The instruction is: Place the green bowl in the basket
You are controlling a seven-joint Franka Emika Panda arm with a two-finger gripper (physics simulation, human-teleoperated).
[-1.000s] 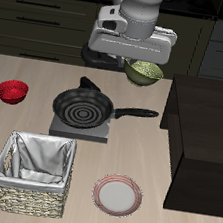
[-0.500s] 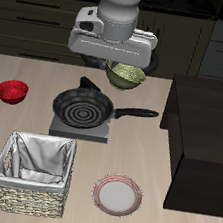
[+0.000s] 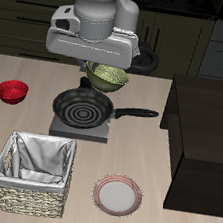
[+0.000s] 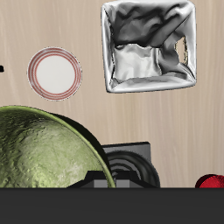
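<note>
From the front we see the gripper [image 3: 102, 70] closed on the green bowl [image 3: 109, 78], now carried sideways from the dark cabinet [image 3: 203, 137] to above the frying pan [image 3: 82, 107]. At the wrist, the bowl [image 4: 44, 149] looms large, basket [image 4: 149, 45] and pink-rimmed plate [image 4: 54, 73] beyond; we read no writing.
</note>
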